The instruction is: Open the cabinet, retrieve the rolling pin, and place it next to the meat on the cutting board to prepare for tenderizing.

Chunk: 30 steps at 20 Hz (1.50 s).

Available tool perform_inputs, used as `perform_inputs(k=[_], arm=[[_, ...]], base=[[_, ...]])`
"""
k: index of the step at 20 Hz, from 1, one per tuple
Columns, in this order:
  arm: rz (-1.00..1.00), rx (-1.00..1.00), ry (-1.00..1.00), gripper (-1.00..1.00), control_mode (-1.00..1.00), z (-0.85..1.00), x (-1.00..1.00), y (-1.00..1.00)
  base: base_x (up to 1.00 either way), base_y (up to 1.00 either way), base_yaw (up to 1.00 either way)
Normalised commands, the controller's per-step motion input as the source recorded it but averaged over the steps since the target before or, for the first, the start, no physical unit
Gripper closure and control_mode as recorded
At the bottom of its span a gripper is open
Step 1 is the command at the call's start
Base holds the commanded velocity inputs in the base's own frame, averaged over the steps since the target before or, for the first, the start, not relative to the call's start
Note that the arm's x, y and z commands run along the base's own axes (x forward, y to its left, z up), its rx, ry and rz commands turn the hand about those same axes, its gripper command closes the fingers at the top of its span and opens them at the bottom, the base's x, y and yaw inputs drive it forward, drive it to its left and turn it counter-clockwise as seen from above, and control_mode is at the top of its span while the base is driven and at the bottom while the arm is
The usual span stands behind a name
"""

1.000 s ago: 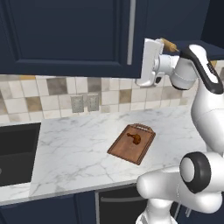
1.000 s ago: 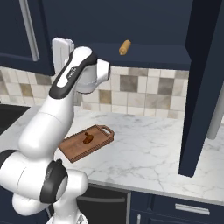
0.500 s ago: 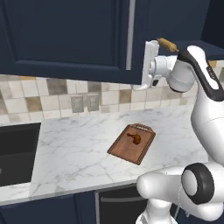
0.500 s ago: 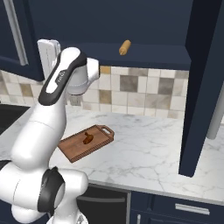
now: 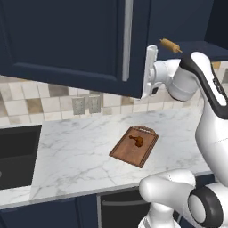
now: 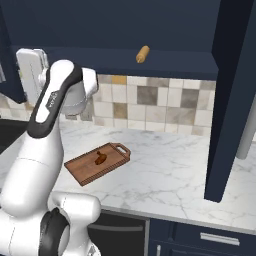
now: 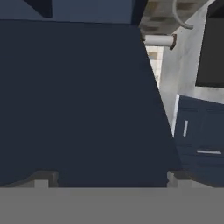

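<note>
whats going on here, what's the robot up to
The white arm is working at the navy wall cabinet, its gripper at the edge of the left door, jaws wide with nothing in them. The right door already hangs open, and the rolling pin lies on the shelf. Below, the meat sits on the cutting board.

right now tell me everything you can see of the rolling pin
The rolling pin is small, slim and light tan, wooden by the look of it, with a thin tapered handle at the end nearest the left base view. It lies on its side on the shelf floor of the opened wall cabinet, high above the counter. In the right base view it shows nearly end on as a short tan stub. Nothing else touches it.
</note>
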Motion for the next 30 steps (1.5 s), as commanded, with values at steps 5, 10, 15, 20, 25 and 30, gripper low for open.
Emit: perform_inputs(k=[5, 10, 15, 20, 25, 30], arm=[[0.05, 0.00, -0.07, -1.00, -1.00, 0.00, -0.96, 0.66], [0.02, 0.00, -0.03, -1.00, -1.00, 0.00, -0.84, 0.79], [0.02, 0.00, 0.00, -1.00, -1.00, 0.00, -0.71, 0.86], [0.03, 0.00, 0.00, -1.00, -1.00, 0.00, -0.58, 0.92], [0.04, -0.01, 0.00, -1.00, -1.00, -0.04, -0.41, 0.94], [0.04, -0.03, 0.01, -1.00, -1.00, -0.11, -0.06, 0.99]], base=[[0.00, 0.00, 0.00], [0.00, 0.00, 0.00], [0.00, 0.00, 0.00], [0.00, 0.00, 0.00], [0.00, 0.00, 0.00], [0.00, 0.00, 0.00]])
